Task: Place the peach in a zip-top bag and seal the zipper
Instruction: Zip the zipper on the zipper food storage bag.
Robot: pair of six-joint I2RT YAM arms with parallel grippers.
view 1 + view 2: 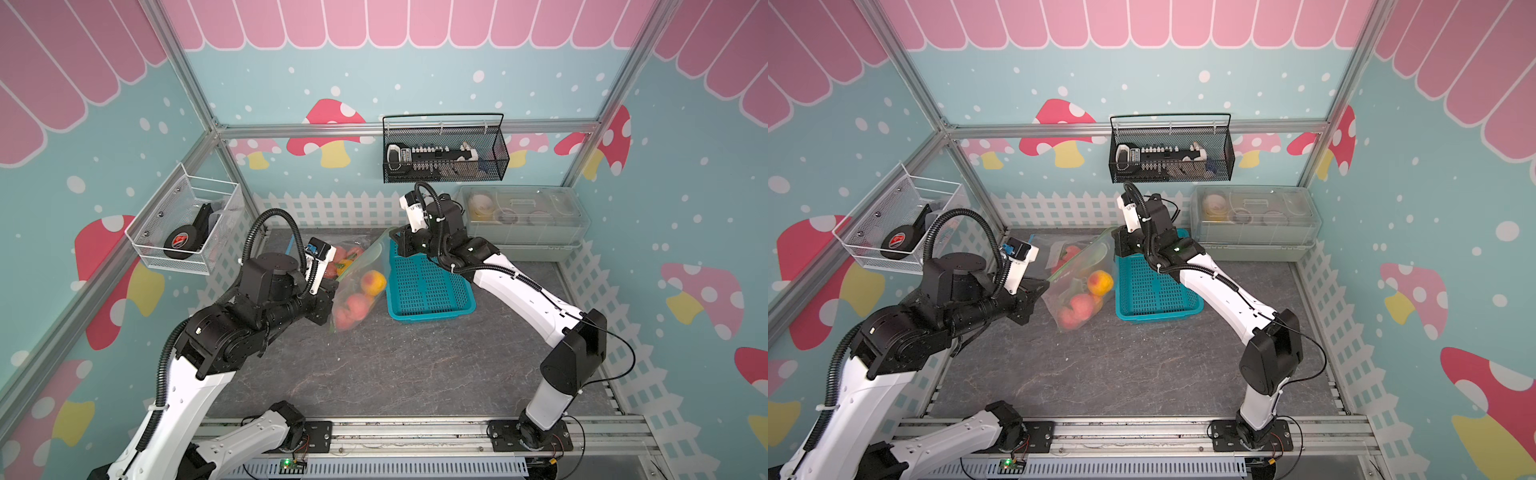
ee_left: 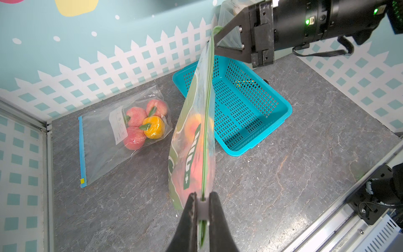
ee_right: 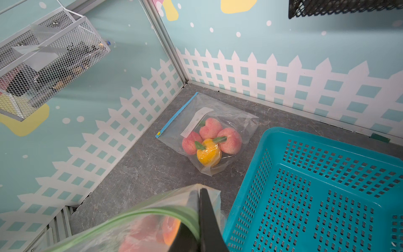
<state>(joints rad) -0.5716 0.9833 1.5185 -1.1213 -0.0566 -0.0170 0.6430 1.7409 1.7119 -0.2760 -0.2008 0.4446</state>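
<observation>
Peaches bagged, green zipper edge stretched between both grippers.
Clear plastic zip-top bag with a green zipper (image 1: 353, 291) holds an orange-pink peach (image 1: 372, 282) and pinker ones. The left gripper (image 2: 204, 196) is clamped on its 7 o'clock end and the right gripper (image 3: 196, 220) on its 1 o'clock end. The teal perforated plastic basket (image 1: 428, 286) sits at its 3 o'clock, and the blue-zippered clear bag of fruit (image 2: 102, 139) lies at its 11 o'clock.

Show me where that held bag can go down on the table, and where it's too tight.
Widest bare patch: the table front, between the green-zip bag, teal basket and front rail. A narrower strip lies between basket and right fence, under the right arm. Crowded: the back-left corner, with the blue-zip bag and left claw.
</observation>
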